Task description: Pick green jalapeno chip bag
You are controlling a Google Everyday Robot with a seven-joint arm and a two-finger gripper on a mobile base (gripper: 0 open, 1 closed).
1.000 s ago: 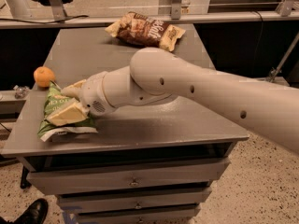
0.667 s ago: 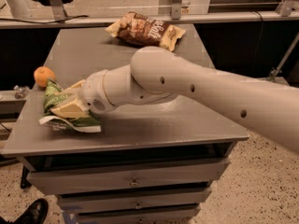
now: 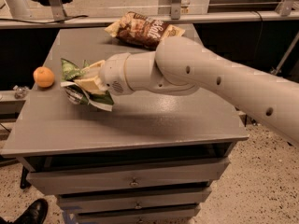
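Grey tabletop point(image 3: 154, 120) above a stack of drawers point(image 3: 131, 181) fills the middle of the frame, with a brown chip bag point(image 3: 142, 29) at its far edge, upper centre, and a small orange fruit point(image 3: 44, 77) near its left edge. At centre left, the pincer point(image 3: 88, 80) on the pale arm point(image 3: 210, 83) reaching in from the right is clamped on the crumpled green jalapeno chip bag point(image 3: 72, 71), just right of the fruit.
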